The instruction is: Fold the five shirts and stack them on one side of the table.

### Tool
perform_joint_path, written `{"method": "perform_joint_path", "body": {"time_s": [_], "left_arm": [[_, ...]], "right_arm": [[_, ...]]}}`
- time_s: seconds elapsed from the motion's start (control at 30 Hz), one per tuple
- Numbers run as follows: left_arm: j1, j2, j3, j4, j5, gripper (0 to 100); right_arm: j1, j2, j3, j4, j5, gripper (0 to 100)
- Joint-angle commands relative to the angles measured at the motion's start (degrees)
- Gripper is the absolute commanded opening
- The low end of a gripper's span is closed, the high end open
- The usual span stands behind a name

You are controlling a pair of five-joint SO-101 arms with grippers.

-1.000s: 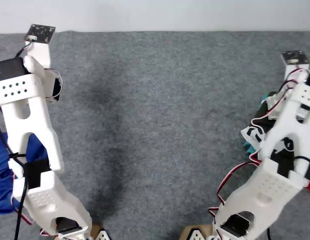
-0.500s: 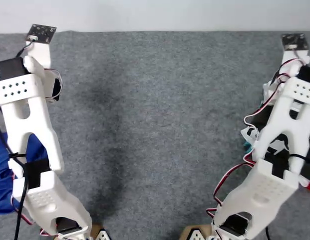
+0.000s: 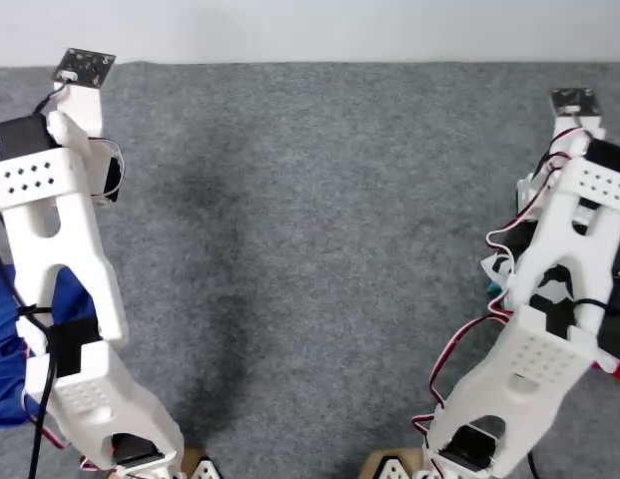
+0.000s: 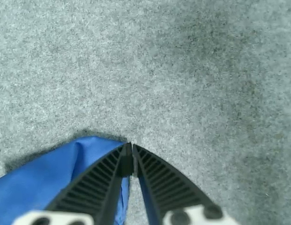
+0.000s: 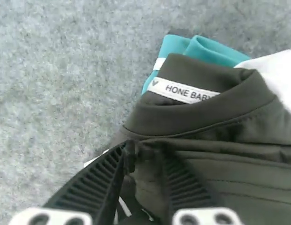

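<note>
My right gripper [image 5: 147, 161] was closing on the dark shirt [image 5: 206, 122]. Its collar pointed away past the fingertips, and its length ran back beneath the jaws. A teal shirt [image 5: 201, 49] and a white shirt [image 5: 276, 70] showed beyond that collar. My left gripper [image 4: 131, 161] had its tips pressed together, with the blue shirt [image 4: 47, 180] beneath one finger.

We see bright, even light from above. A soft, broad shadow lies on the mat [image 3: 319, 150] beside the left arm [image 3: 60, 249]. A thin dark one edges the blue shirt [image 4: 42, 183], and shade gathers in the dark shirt's [image 5: 220, 140] folds.
</note>
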Motion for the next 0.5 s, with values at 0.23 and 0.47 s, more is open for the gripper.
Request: {"method": "perform_joint_path", "body": {"time_s": [0.23, 0.47], "left_arm": [[0.35, -2.81, -0.13, 1.14, -0.7, 1], [0.26, -2.99, -0.13, 1.14, -0.7, 1]], "right_arm": [[2.33, -1.1, -10.46, -0.13, 3.78, 0.9], [3.38, -0.57, -14.86, -1.8, 3.6, 0.9]]}}
